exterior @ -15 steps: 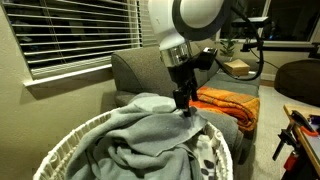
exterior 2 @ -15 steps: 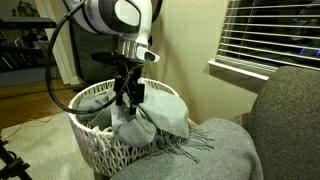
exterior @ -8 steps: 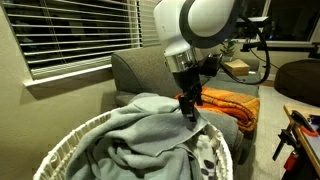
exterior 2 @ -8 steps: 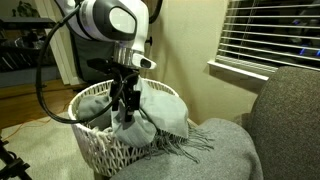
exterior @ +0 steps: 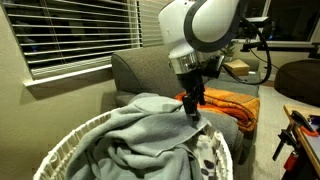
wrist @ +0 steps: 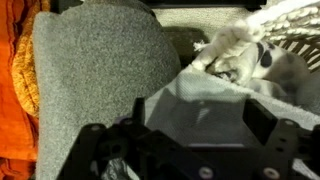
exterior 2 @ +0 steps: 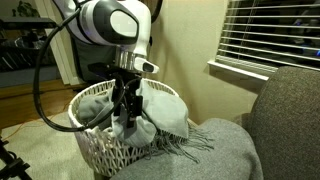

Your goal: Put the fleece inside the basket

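In an exterior view the basket (exterior: 62,148) stands nearest, its braided rim curving along the lower left. The fleece (exterior: 135,125) lies heaped inside it, wrinkled and rising above the rim, with a white black-spotted cloth (exterior: 207,155) at its right edge. The gripper (exterior: 191,112) points straight down at the far side of the heap, jaws spread and grasping nothing. The fleece sits directly beneath its tips; whether they touch cannot be told. In the wrist view the fleece (wrist: 205,100) shows between the parted fingers (wrist: 100,150). Behind stand a grey sofa (exterior: 140,68), an orange blanket (exterior: 225,102) and window blinds (exterior: 70,35).
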